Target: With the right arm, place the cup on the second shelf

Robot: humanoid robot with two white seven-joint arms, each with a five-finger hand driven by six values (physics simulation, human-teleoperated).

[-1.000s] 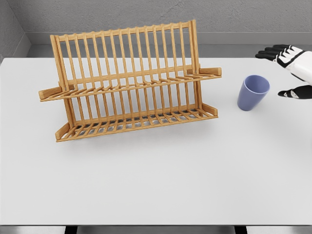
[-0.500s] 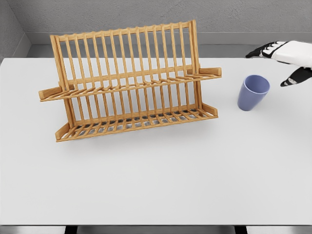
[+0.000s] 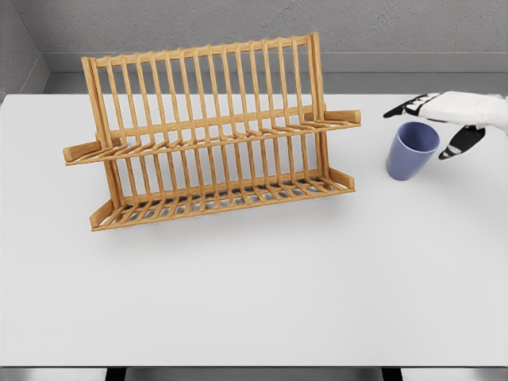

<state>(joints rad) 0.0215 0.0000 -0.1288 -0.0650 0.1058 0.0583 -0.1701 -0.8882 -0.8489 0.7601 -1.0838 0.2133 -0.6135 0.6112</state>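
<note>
Your right robot hand hovers over the cup.
Fingers spread, holding nothing; cup upright near the bench's right edge, beside the rack.

No legible text, labels, brands, numbers or signs found. Wooden rack at upper left of frame: bare slats, unmarked. Blue cup at right: plain wall, no print. White surface: blank throughout. Right hand at right edge: no markings readable.

Right hand — fingers spread
</note>
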